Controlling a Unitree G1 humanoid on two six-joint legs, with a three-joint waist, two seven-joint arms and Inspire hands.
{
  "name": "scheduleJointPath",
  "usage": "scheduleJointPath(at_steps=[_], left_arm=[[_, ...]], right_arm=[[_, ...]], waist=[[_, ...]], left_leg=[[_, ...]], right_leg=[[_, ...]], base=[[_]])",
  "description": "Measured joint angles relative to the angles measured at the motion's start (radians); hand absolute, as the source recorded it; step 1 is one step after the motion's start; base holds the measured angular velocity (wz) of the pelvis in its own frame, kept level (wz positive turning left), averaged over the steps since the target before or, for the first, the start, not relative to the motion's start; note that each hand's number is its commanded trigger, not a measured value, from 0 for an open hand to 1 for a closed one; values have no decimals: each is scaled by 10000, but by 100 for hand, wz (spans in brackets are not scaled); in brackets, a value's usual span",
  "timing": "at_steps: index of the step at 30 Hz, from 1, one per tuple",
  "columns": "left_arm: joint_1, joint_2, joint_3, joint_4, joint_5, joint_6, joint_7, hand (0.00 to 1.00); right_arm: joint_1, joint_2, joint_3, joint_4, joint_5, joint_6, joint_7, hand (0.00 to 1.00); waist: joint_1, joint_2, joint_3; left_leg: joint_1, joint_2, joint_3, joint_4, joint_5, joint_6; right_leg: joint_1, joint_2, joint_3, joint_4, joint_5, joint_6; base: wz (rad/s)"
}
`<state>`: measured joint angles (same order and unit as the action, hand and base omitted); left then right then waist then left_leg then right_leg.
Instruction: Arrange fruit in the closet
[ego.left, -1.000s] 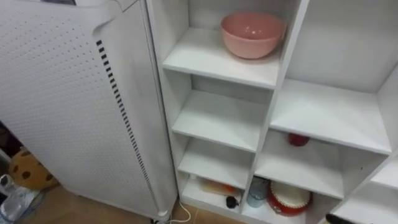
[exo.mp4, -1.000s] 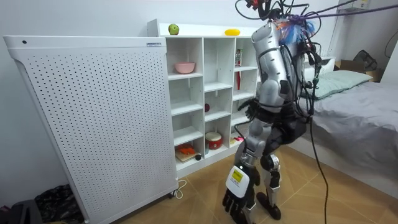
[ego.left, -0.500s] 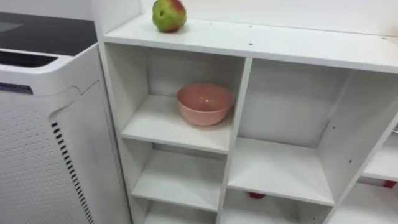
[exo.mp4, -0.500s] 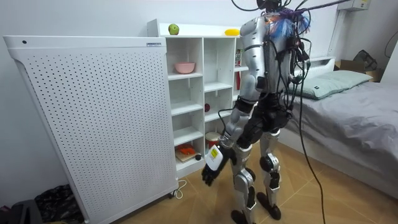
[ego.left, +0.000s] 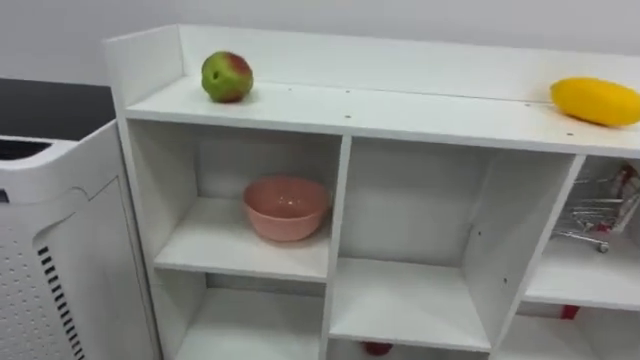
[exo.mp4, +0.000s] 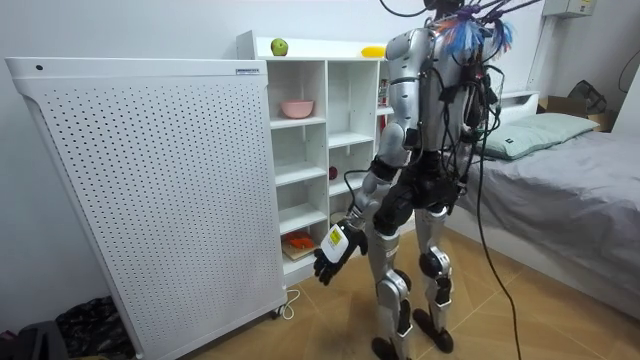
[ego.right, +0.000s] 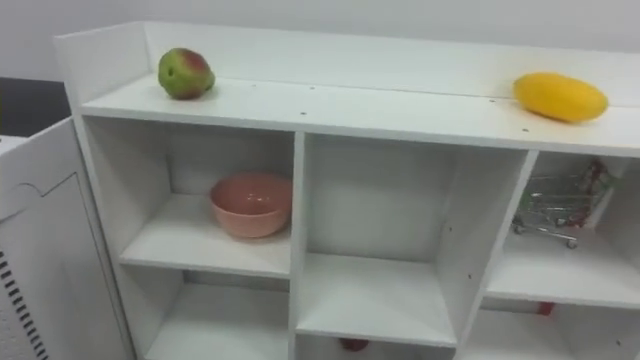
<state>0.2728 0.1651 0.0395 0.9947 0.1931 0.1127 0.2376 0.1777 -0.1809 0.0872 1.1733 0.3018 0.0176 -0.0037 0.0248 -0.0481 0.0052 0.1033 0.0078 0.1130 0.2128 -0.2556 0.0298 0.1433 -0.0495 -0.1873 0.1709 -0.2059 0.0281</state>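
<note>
Atop white wooden closet (ego.left: 400, 110): green-red apple (ego.left: 227, 76), yellow mango (ego.left: 598, 101), well apart; pink bowl (ego.left: 286, 207) below holds nothing. Left hand (exo.mp4: 331, 262) low, fingers loosely curled, holding nothing.

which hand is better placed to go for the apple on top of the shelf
Probably the left. The apple sits at the left end of the shelf top, on the robot's left side, and in the room view the left hand is held out toward the shelf, though low.

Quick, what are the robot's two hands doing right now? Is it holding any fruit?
Left hand: hangs low in front of the shelf, holding no fruit; open or shut cannot be told.
Right hand: cannot be told.
</note>
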Motion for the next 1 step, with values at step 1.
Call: scheduleJointPath(at_steps=[1], left_arm=[[-13, -38, 24, 2, 126, 58, 3, 0]], right_arm=[[6, 35, -97, 21, 5, 21, -9, 0]], waist=[[-31, -2, 1]], left_leg=[[16, 6, 16, -8, 0, 0]], right_leg=[[-1, 8, 30, 2, 13, -1]], base=[[-9]])
